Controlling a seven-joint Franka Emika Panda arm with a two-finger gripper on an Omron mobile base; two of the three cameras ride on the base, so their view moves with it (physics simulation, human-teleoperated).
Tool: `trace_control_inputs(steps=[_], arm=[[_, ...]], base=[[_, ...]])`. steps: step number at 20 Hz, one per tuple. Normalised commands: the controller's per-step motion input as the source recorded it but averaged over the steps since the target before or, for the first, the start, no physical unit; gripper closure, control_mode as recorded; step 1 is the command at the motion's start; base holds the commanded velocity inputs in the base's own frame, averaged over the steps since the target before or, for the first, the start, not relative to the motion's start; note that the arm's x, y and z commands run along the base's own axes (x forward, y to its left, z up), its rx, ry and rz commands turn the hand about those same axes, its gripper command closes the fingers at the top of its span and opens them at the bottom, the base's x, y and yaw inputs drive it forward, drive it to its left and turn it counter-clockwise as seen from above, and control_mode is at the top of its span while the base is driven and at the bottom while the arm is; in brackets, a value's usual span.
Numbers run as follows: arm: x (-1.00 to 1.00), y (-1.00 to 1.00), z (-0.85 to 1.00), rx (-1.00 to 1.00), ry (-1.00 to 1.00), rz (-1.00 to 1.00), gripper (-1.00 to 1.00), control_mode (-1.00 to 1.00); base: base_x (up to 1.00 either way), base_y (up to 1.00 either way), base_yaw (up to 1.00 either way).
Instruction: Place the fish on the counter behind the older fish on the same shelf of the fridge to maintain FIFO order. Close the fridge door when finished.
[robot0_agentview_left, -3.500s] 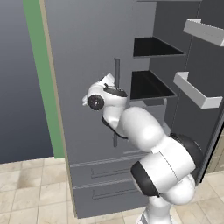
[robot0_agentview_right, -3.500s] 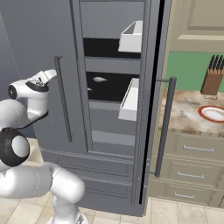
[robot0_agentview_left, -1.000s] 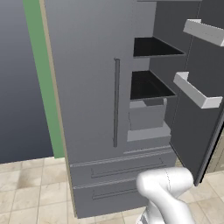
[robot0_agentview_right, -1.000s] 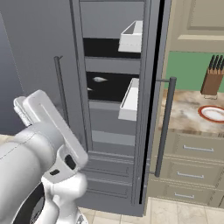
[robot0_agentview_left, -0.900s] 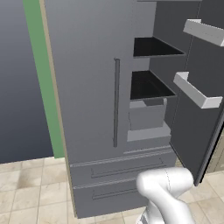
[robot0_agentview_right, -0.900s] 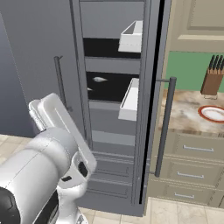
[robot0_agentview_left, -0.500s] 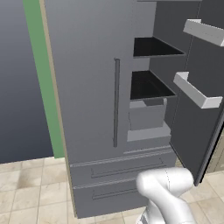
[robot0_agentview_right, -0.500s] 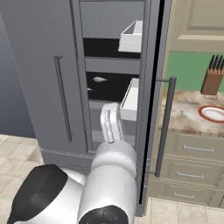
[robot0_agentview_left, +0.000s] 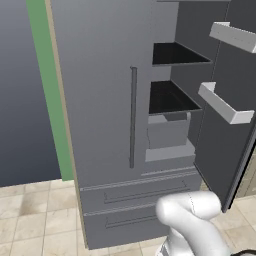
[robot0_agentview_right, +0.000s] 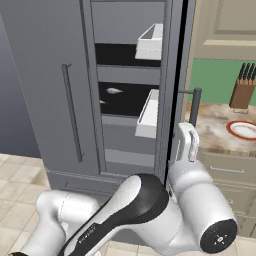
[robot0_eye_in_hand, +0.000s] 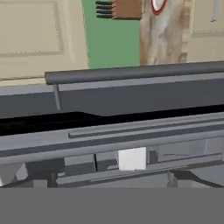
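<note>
Lying on shelf (robot0_agentview_right: 131, 100): fish (robot0_agentview_right: 114, 91).

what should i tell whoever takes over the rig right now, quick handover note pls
Gripper: hand view faces the open door's bar handle; cannot tell if the fingers are open or shut.
Fridge: right door open, left door shut.
Older fish lies on the black shelf.
Counter beside the fridge holds a plate and knife block; the fish to stock is not visible there.
Done: door open. Left: fetch the fish, set it behind the older one, close the door.
</note>
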Motion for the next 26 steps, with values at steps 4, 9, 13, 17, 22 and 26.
trace_control_inputs(steps=[4,9,13,17,22,26], arm=[[0.96,-0.36,-0.42,0.21,0.00,0.21,-1.00,-1.00],[0.78,-0.29,-0.39,0.11,0.00,0.24,-1.00,-1.00],[0.45,-0.21,-0.25,0.00,0.03,0.21,-1.00,-1.00],[0.07,-0.49,-0.15,0.00,0.00,0.14,-1.00,-1.00],[0.15,-0.42,-0.15,0.00,0.00,0.14,-1.00,-1.00],[0.51,-0.08,-0.18,0.00,0.00,0.12,-1.00,-1.00]], base=[[0.00,0.00,0.00],[0.00,0.00,0.00],[0.00,0.00,0.00],[0.00,0.00,0.00],[0.00,0.00,0.00],[0.00,0.00,0.00]])
